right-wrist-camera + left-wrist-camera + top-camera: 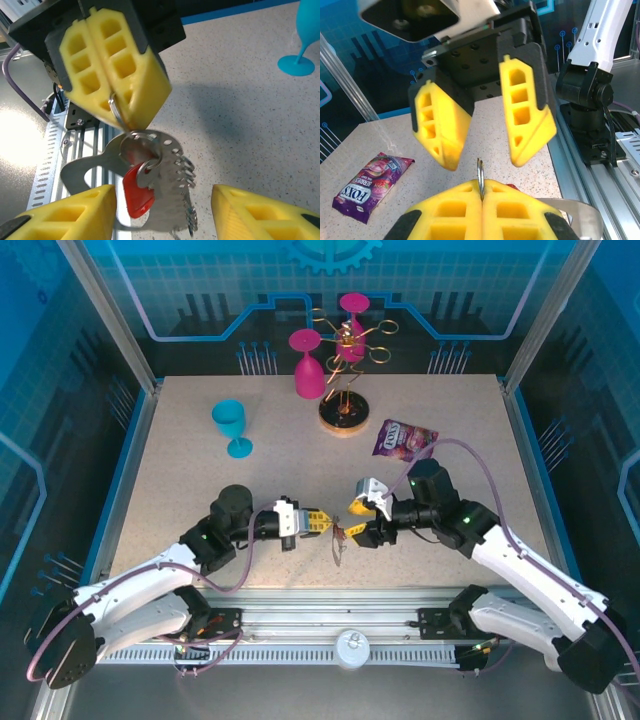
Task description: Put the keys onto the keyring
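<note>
Left fingers [100, 65] hide part of the keyring [107, 152]; keys [136, 194] half-covered.

Leaving bench [170, 490] open left and right; crowding the far half with blue cup [232, 426], pink cups [308, 370], rack [345, 405], packet [404, 438].

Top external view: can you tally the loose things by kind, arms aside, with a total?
Pink goblets: 2
Teal goblet: 1
Gold wire rack: 1
Purple snack packet: 1
Key bunch: 1
Total: 6
</note>
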